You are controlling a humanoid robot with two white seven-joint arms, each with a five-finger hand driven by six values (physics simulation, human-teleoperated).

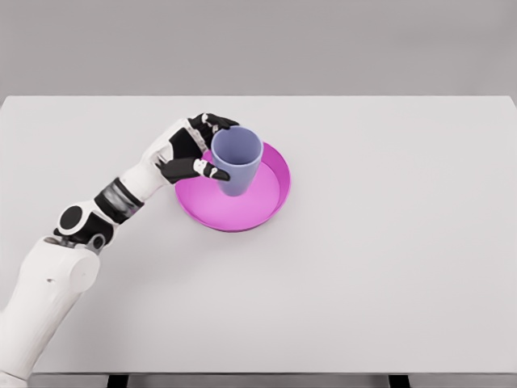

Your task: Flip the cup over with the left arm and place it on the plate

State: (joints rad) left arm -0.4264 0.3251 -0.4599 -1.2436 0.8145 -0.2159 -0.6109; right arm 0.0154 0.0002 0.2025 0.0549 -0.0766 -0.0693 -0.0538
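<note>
A lavender-blue cup (237, 161) stands upright with its mouth up, over the magenta plate (260, 208) left of the table's middle. My left hand (207, 151) comes in from the lower left and is curled around the cup's left side, thumb in front and fingers behind the rim. Whether the cup's base touches the plate I cannot tell. The right arm does not show.
The white table (388, 267) stretches wide to the right and toward the front edge. My left forearm (121, 198) lies over the table at the left of the plate.
</note>
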